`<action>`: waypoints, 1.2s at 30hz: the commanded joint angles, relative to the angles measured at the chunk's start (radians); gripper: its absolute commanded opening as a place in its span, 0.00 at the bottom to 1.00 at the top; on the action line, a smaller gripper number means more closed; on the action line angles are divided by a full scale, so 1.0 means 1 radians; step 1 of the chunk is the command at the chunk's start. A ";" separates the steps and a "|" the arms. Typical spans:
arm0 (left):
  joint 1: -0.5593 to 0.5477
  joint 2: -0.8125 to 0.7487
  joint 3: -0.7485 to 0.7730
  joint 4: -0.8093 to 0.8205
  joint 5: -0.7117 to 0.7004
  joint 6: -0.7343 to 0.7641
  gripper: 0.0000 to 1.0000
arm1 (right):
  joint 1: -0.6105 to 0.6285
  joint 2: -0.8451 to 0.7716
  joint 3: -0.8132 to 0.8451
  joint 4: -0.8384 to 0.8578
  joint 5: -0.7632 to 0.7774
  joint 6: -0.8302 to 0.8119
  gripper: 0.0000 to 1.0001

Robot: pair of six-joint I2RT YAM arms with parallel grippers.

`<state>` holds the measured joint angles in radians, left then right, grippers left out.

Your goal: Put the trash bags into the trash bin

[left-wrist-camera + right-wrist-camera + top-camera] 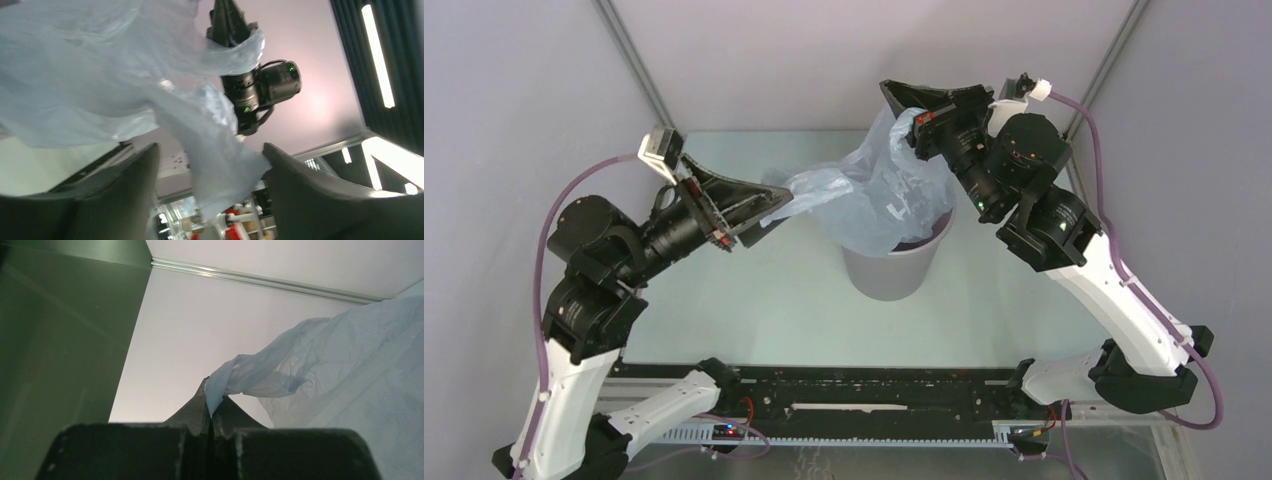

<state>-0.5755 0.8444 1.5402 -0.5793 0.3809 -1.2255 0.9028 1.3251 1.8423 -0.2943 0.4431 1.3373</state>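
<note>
The pale blue translucent trash bag [874, 195] is stretched out above the grey round trash bin [889, 272], and its lower part hangs into the bin's mouth. My right gripper [909, 108] is raised behind the bin and shut on the bag's upper edge. The right wrist view shows the fingers [212, 395] pinched on a fold of the bag [350, 365]. My left gripper [769, 208] is at the bag's left end with its jaws wide apart. In the left wrist view [210, 150] a corner of the bag [90, 75] hangs loosely between the open fingers.
The bin stands mid-table on the pale green surface [754, 310]. Grey walls enclose the back and both sides. The black rail [874, 395] with both arm bases runs along the near edge. The right arm's wrist [260, 90] shows in the left wrist view.
</note>
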 commanded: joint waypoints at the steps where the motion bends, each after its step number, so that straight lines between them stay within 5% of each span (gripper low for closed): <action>1: -0.008 0.044 0.024 0.122 0.014 -0.012 0.64 | -0.005 -0.004 -0.008 0.027 0.010 0.016 0.00; 5: 0.046 0.061 0.091 0.060 -0.036 0.060 0.28 | -0.007 -0.021 -0.025 0.009 0.010 0.029 0.00; 8: 0.076 0.112 0.177 -0.022 -0.042 0.163 0.18 | -0.031 -0.056 -0.081 0.001 -0.010 0.065 0.00; 17: 0.141 0.294 0.273 -0.017 -0.008 0.308 0.13 | -0.254 -0.240 -0.321 -0.102 -0.198 0.163 0.00; 23: 0.127 0.446 0.278 0.066 0.098 0.294 0.08 | -0.387 -0.337 -0.396 -0.224 -0.331 0.063 0.00; 36: 0.147 0.272 -0.130 0.018 0.016 0.377 0.06 | -0.744 -0.319 -0.419 -0.498 -1.007 -0.690 0.00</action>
<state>-0.4740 1.2526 1.4872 -0.5423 0.4179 -0.9203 0.2157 0.9916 1.4246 -0.6647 -0.2863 0.9787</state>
